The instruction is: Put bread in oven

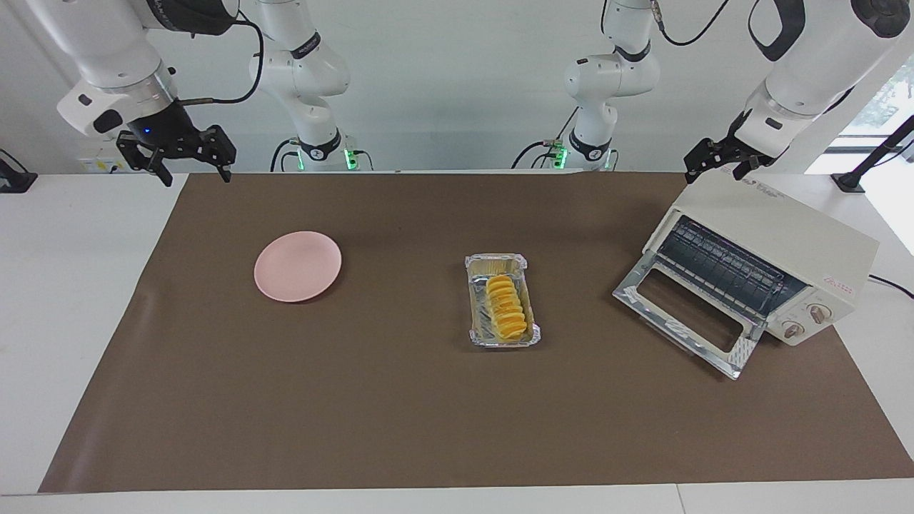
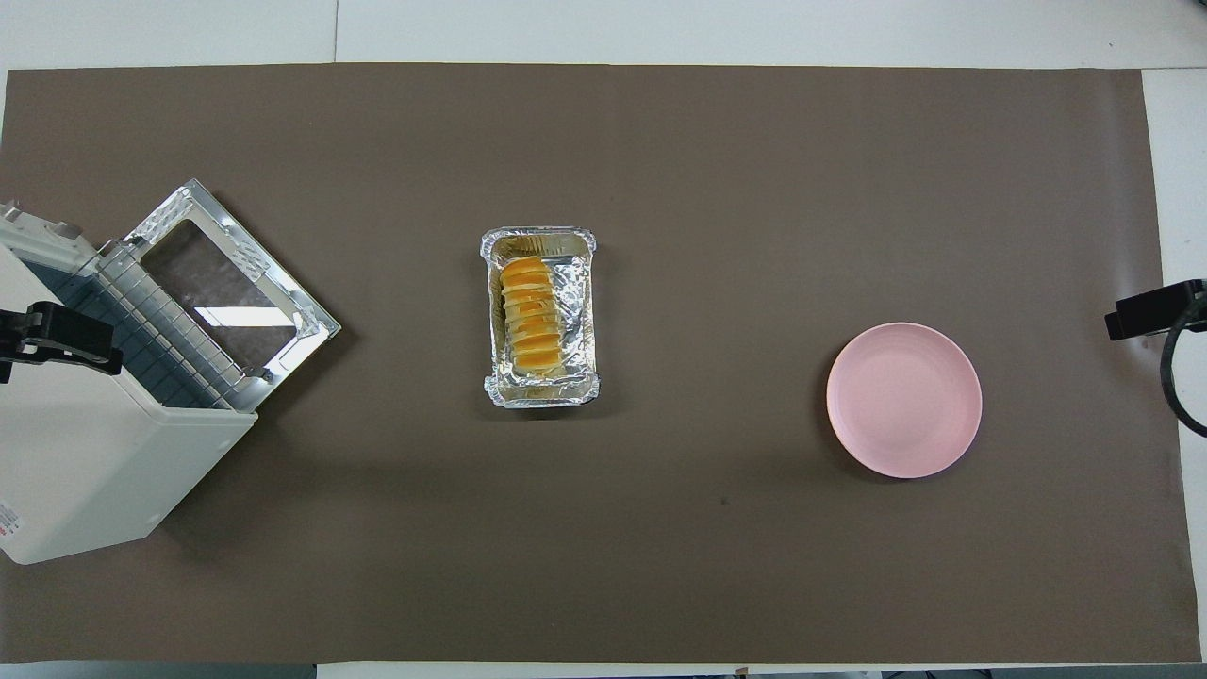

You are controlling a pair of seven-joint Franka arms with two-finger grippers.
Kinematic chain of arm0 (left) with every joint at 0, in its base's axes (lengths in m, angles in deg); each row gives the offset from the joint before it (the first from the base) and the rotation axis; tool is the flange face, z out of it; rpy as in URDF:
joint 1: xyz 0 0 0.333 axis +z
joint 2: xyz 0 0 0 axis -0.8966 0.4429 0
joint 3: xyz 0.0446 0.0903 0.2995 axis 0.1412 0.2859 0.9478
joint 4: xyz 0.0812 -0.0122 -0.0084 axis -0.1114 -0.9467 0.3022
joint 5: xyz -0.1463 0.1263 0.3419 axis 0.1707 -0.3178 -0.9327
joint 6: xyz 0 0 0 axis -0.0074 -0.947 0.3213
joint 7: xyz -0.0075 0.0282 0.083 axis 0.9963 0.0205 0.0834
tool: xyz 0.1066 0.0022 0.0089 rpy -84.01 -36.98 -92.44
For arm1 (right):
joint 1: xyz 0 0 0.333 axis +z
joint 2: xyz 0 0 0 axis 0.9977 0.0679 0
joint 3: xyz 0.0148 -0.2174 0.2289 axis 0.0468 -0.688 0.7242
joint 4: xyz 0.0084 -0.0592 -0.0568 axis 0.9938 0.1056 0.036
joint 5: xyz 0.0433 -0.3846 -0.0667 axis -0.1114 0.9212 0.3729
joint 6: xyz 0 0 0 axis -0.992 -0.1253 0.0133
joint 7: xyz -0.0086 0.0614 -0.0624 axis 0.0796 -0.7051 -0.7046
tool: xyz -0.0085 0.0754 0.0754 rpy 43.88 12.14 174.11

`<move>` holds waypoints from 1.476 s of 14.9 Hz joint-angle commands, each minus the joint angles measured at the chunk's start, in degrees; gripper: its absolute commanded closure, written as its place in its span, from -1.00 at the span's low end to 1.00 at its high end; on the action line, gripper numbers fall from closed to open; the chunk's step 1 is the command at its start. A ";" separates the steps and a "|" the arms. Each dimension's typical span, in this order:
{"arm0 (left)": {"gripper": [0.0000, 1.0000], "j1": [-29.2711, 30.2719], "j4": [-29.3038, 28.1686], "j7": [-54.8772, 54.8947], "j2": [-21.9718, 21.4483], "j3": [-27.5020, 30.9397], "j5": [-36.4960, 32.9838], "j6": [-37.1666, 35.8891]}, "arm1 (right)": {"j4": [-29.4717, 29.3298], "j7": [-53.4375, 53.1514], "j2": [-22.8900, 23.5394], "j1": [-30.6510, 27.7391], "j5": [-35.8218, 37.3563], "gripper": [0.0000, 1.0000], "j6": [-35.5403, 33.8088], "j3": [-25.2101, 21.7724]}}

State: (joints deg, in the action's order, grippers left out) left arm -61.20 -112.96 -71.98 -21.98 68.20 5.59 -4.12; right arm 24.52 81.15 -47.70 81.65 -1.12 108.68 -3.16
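Note:
The bread (image 1: 505, 307), a golden ridged loaf, lies in a silver foil tray (image 1: 496, 261) in the middle of the brown mat; it also shows in the overhead view (image 2: 530, 316). The cream-white oven (image 1: 775, 221) stands at the left arm's end with its glass door dropped open and the wire rack showing; it also shows in the overhead view (image 2: 85, 471). My left gripper (image 1: 717, 170) hangs open and empty over the oven's top, near the edge above its door opening. My right gripper (image 1: 196, 175) is open and empty, raised over the mat's short edge at the right arm's end.
A round pink plate (image 1: 298, 265) lies on the mat toward the right arm's end, nearer the robots than the right gripper. The brown mat (image 1: 357, 400) covers most of the white table. The foil tray (image 2: 537, 236) lies between plate and oven.

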 commanded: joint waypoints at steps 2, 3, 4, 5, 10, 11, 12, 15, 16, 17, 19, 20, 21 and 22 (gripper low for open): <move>-1.00 -0.23 -0.90 0.13 -1.10 0.27 0.03 -0.10 | 1.52 -2.52 -1.61 -0.73 -0.17 -1.00 0.54 -0.36; -1.00 -0.23 -0.90 0.13 -1.10 0.27 0.03 -0.10 | 1.52 -2.52 -1.61 -0.73 -0.17 -1.00 0.54 -0.36; -1.00 -0.23 -0.90 0.13 -1.10 0.27 0.03 -0.10 | 1.52 -2.52 -1.61 -0.73 -0.17 -1.00 0.63 -0.36; -1.00 -0.23 -0.90 0.13 -1.10 0.27 0.03 -0.10 | 1.52 -2.35 -1.61 -0.91 -0.17 -1.00 0.63 -0.27; -1.00 -0.23 -0.90 0.13 -1.10 0.27 0.03 -0.10 | 1.43 -0.94 -1.52 -1.08 -1.23 -1.00 0.63 -0.27; -1.00 -0.23 -0.90 0.13 -1.10 0.27 0.03 -0.10 | 1.43 -0.94 -1.52 -1.08 -2.27 -1.00 0.71 -0.36; -1.00 -0.23 -0.90 0.13 -1.10 0.27 0.03 -0.10 | 1.43 -0.94 -1.61 -1.08 -2.98 -1.00 0.72 -0.45; -1.00 -0.23 -0.90 0.13 -1.10 0.27 0.03 -0.10 | 1.35 -0.94 -1.61 -1.08 -3.07 -1.00 0.72 -0.54; -1.00 -0.23 -0.90 0.13 -1.10 0.27 0.03 -0.10 | 1.35 -1.03 -1.61 -1.08 -3.07 -1.00 0.72 -0.62; -1.00 -0.23 -0.90 0.13 -1.10 0.27 0.03 -0.10 | 1.35 -1.55 -1.61 -1.08 -2.99 -1.00 0.72 -0.63; -1.00 -1.19 -1.16 0.48 -1.62 -0.43 0.29 -1.41 | 1.34 -1.38 -1.61 -1.08 -2.81 -1.00 0.28 -0.71; -1.00 -3.54 -1.16 -0.74 -1.80 -1.13 0.64 -0.20 | 1.43 -1.38 -1.69 -1.08 -2.72 -1.00 -0.59 -0.71; -1.00 -6.70 -1.34 -4.32 -1.54 -1.31 0.73 4.42 | 1.43 -1.21 -1.70 -0.91 -2.72 -1.00 -1.04 -0.63; -1.00 -10.65 -1.43 -8.53 -0.84 -1.49 0.73 9.60 | 1.43 -1.20 -1.78 -0.56 -2.72 -1.00 -1.04 -0.54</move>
State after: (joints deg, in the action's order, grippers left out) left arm -65.05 -113.02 -74.23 -22.19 66.85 6.09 -1.11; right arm 24.59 79.62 -48.12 81.46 -2.82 108.09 -4.13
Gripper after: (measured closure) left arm 0.000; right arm 0.000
